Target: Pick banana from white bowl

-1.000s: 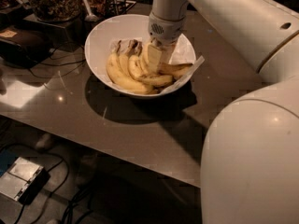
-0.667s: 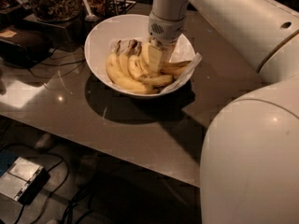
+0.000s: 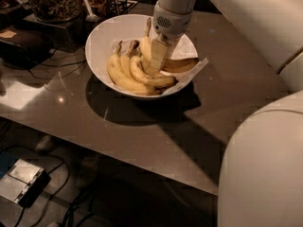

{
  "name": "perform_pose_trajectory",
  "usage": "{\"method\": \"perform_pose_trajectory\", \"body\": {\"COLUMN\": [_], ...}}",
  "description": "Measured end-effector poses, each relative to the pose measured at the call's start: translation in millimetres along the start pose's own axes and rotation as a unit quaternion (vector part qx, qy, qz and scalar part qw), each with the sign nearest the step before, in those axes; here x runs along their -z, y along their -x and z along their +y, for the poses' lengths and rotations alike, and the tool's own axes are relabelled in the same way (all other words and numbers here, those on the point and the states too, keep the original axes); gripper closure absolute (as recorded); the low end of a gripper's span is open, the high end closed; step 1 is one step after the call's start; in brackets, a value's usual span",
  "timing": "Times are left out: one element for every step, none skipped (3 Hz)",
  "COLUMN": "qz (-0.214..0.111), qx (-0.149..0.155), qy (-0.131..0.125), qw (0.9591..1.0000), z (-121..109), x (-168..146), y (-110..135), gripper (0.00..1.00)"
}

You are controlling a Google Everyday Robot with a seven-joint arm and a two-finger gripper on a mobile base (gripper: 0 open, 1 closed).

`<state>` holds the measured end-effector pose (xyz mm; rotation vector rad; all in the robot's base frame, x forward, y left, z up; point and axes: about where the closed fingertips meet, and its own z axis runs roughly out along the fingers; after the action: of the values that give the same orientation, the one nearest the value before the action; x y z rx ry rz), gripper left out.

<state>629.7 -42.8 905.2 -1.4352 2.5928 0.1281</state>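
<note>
Gripper (image 3: 158,56) down in bowl (image 3: 100,39), against banana (image 3: 145,48)
Whether it is clamped or spread cannot be told. Banana sits beside the bunch (image 3: 128,72): best to lift straight up, clear of the rim.

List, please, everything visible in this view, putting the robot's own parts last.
white bowl: one, white, mid-table.
banana: one, yellow, long brown stem, in the bowl, against the gripper.
bunched bananas: several, yellow, bowl's left half.
paper liner: one, white, under the fruit, corner over the right rim.
table: one, glossy grey-brown.
black device: one, black, table's far left, cabled.
spoon: one, metallic, behind the bowl.
grey box: one, grey, floor, lower left.
gripper: one, cream, down inside the bowl among the bananas.
robot arm: one, white, top right.
robot body: one, white, lower right.
</note>
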Motion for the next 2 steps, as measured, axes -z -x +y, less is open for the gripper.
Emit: {"method": "perform_pose_trajectory", "body": {"qz": [-0.009,-0.014], "qx": [0.015,0.026], "qy": [0.003,0.003], "qw": [0.9998,0.9995], "z": [8,17], "x": [20,39], "y": [-7,-16], "gripper": [1.00,1.00]}}
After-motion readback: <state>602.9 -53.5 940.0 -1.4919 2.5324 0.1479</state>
